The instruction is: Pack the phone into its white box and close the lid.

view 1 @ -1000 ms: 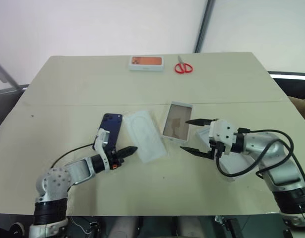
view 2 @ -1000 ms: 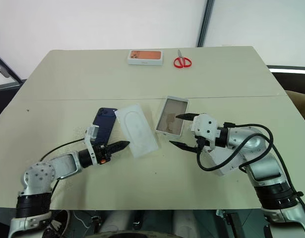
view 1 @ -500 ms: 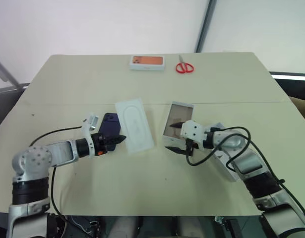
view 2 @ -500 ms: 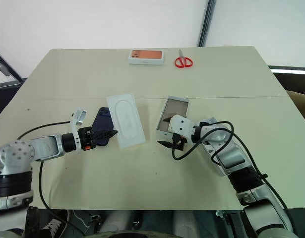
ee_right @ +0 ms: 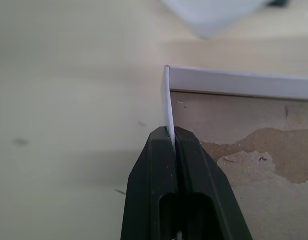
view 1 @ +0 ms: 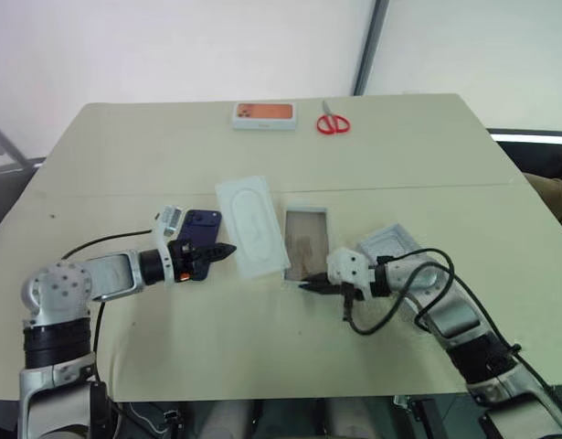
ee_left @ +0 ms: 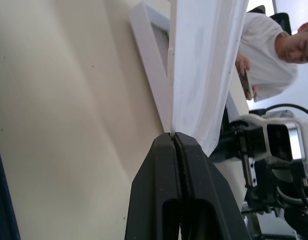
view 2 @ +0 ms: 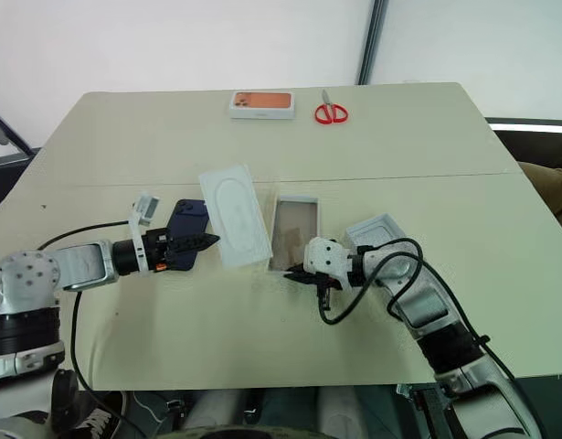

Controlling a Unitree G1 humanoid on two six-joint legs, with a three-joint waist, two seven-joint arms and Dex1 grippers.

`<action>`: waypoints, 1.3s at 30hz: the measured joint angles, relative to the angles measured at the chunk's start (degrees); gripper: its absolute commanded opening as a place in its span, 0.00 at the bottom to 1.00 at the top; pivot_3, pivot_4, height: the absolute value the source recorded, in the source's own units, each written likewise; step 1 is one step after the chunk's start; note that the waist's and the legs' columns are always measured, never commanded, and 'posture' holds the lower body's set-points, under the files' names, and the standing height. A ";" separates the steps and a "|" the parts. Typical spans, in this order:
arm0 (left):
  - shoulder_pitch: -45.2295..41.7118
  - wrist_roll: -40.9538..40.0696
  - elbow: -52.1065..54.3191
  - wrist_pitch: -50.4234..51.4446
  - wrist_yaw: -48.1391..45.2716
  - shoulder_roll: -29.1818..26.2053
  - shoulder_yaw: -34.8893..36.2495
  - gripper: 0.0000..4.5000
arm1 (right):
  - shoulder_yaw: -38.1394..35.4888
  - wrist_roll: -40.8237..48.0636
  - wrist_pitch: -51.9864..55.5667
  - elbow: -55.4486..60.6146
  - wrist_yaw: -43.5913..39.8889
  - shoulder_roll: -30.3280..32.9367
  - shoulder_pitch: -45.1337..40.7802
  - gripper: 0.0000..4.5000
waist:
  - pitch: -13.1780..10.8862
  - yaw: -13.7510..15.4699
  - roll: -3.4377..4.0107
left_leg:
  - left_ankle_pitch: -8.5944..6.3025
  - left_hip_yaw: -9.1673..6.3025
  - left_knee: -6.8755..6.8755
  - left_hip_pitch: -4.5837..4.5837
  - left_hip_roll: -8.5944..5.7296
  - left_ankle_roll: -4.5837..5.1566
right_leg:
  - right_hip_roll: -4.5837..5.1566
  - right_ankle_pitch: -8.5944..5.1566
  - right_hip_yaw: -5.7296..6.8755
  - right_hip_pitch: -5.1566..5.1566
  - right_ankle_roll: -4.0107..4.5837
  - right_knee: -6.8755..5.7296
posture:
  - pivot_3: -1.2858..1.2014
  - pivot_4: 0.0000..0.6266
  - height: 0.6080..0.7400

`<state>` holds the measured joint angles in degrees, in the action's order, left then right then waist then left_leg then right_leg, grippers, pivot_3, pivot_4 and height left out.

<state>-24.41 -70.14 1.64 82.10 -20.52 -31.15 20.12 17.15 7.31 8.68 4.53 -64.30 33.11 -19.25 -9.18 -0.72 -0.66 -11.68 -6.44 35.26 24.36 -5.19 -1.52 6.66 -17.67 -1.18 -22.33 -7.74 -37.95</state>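
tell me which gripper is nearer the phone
Left. The left gripper sits right beside the phone, its jaws shut on the flat white tray. The right gripper is farther off, its jaws pinching the white box wall.

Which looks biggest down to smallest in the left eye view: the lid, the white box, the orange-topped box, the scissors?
1. lid and white box: about alike, so not ranked.
2. orange-topped box, farther from the camera, which shrinks it.
3. scissors, beside it, smallest.

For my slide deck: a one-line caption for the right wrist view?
Right claw shut on the near wall of the white box, beside its corner, above the beige table.
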 measured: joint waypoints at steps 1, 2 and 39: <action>-0.67 -0.73 -0.63 0.28 0.28 0.25 0.33 0.00 | 0.00 0.35 0.65 1.06 -0.10 0.01 0.02 0.01 | 0.00 0.05 0.00 | 0.00 -0.01 0.00 0.00 0.00 0.00 | 0.00 0.00 0.01 0.01 0.00 0.00 | 0.52 0.24 1.00; -1.12 -1.02 -0.91 0.31 0.52 0.45 0.63 0.00 | 0.01 0.57 0.95 1.85 -0.10 -0.05 0.03 0.01 | 0.00 0.06 0.00 | 0.00 -0.01 0.00 0.00 0.00 0.00 | 0.00 0.00 0.01 0.00 0.00 0.01 | 0.52 0.24 1.00; -0.77 3.88 0.23 1.36 6.37 13.07 -7.71 0.20 | -11.39 4.80 1.07 6.18 3.23 8.69 8.09 0.63 | -0.04 0.30 -0.07 | -0.01 0.04 0.04 0.02 -0.03 0.02 | 0.05 0.00 0.01 0.05 0.00 0.04 | 0.52 0.24 1.00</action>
<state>-25.18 -66.26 1.86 83.46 -14.15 -18.07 12.41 5.75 12.11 9.75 10.71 -61.07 41.80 -11.16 -9.22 -0.42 -0.74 -11.69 -6.40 35.30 24.38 -5.22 -1.50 6.71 -17.67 -1.17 -22.28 -7.75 -37.91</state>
